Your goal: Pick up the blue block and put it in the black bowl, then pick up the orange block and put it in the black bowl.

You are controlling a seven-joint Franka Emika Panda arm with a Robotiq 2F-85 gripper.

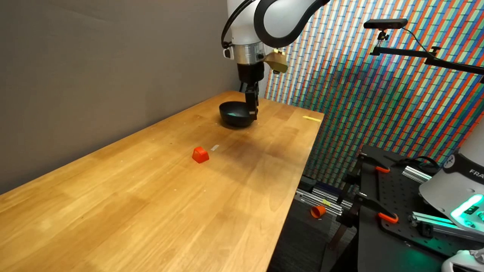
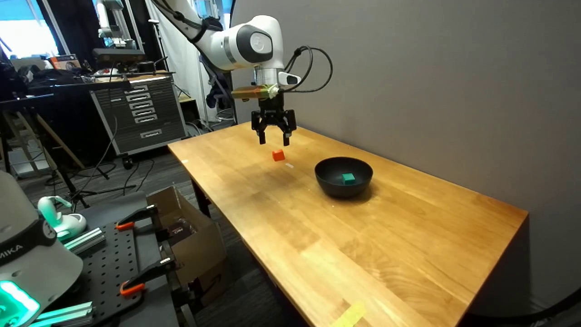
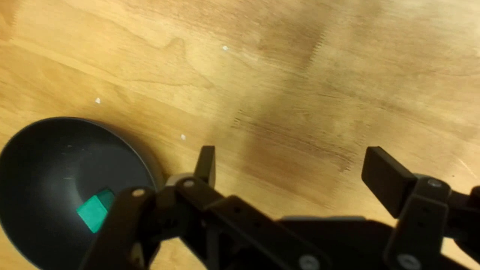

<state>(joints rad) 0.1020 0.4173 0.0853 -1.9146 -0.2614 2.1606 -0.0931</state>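
The black bowl stands on the table in both exterior views (image 1: 230,120) (image 2: 327,185), and it fills the lower left of the wrist view (image 3: 45,165). The teal blue block lies inside it, seen in both exterior views (image 1: 231,114) (image 2: 348,178) and the wrist view (image 3: 92,213), partly behind a finger there. The orange block sits on the bare table in both exterior views (image 1: 200,155) (image 2: 278,155); it is out of the wrist view. My gripper (image 2: 274,141) is open and empty, in the air beside the bowl. Its spread fingers show in the wrist view (image 3: 288,168).
The wooden table (image 2: 386,245) runs along a grey wall (image 2: 431,91). A small pale tape piece (image 1: 214,147) lies by the orange block. Yellow tape (image 1: 311,118) marks one table end. The robot's base (image 1: 459,185) stands on a separate black bench.
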